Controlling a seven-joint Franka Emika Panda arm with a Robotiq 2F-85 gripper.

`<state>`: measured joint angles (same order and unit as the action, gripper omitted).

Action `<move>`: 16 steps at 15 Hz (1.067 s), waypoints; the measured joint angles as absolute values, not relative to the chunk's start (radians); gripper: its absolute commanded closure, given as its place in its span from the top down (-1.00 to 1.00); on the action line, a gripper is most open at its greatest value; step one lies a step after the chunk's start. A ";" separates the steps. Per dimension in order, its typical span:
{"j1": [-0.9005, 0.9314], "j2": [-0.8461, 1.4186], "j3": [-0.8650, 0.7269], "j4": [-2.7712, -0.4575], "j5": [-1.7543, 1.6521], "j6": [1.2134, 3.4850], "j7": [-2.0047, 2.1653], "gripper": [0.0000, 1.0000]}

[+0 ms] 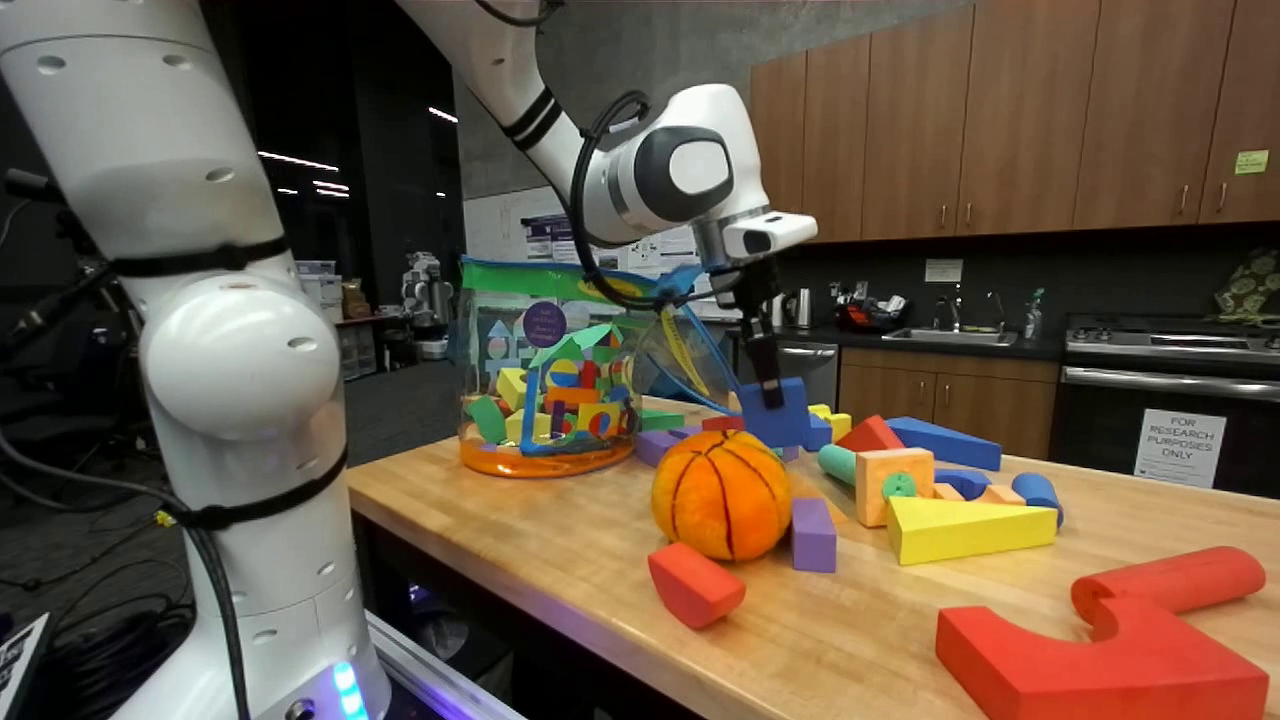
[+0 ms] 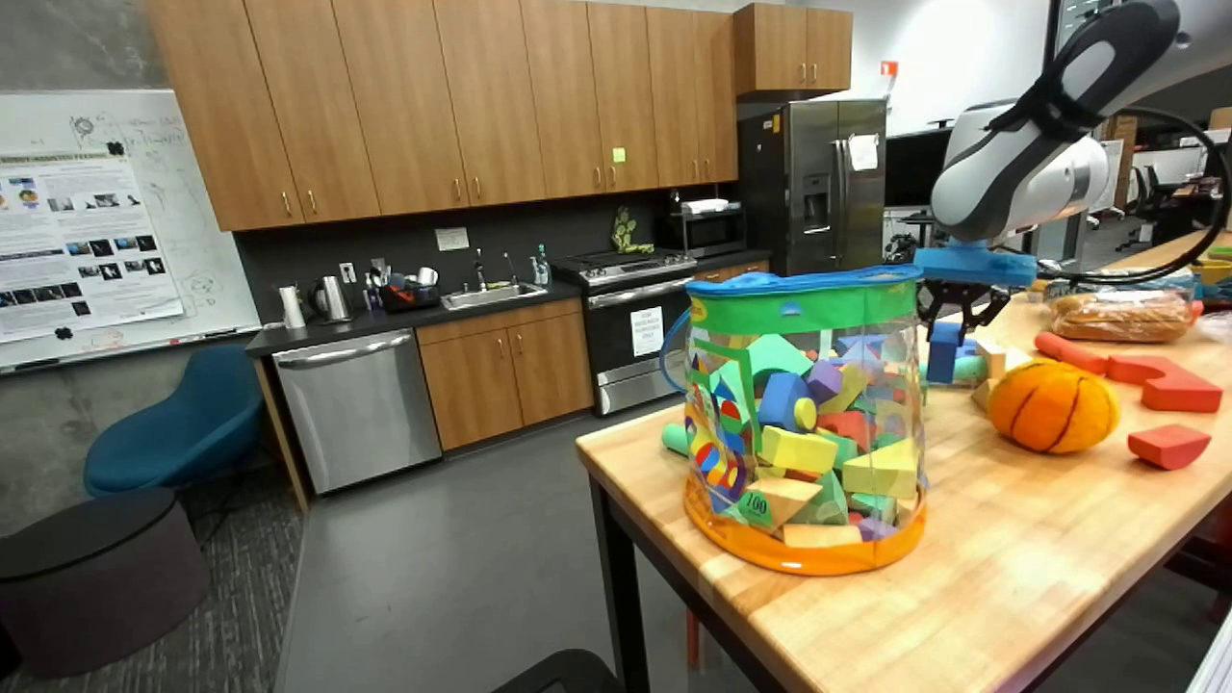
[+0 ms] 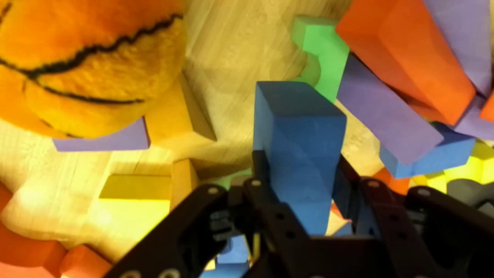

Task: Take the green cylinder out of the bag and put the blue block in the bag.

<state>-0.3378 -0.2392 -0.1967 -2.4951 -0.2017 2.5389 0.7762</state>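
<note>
Tall brown cupboards (image 2: 462,106) hang high in a kitchen, with a silver fridge (image 2: 813,183) at one end and a stove (image 2: 614,332) down below. Much nearer is a light wood table (image 2: 1020,539). A big white robot arm (image 1: 240,360) stands next to it and reaches over the top.

On the table stands a clear bag (image 2: 808,313) with a blue top edge, a green band and an orange bottom. Lots of colourful blocks (image 2: 799,450) show through its sides.

At the end of the arm is a black claw (image 3: 301,170). Its fingers are narrow and hold a blue block (image 3: 308,143) between them, one finger on each side. The blue block is outside the bag, near it. It is hard to tell if its bottom end touches anything.

A fuzzy orange ball (image 1: 720,495) with dark lines sits near the blue block. Well away from the bag lie a curved red block (image 1: 1120,660) and a long red rod (image 1: 1170,580), close together. A yellow wedge (image 1: 960,527) lies near the ball, and a blue wedge (image 1: 945,443) lies farther back in an exterior view.

The green cylinder (image 1: 836,463) is on the table too, outside the bag. It lies on its side, beside a tan block (image 1: 905,463) with a round green mark. Smallest are a red half-round block (image 1: 697,587) and a purple block (image 1: 813,535), both near the ball.
</note>
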 measured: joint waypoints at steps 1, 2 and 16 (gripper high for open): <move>-0.345 -0.266 -0.196 -2.494 -0.213 2.542 0.776 -0.68; -0.352 -0.293 -0.193 -2.491 -0.223 2.545 0.776 -0.68; -0.401 -0.486 -0.056 -2.236 -0.257 2.548 0.751 -0.68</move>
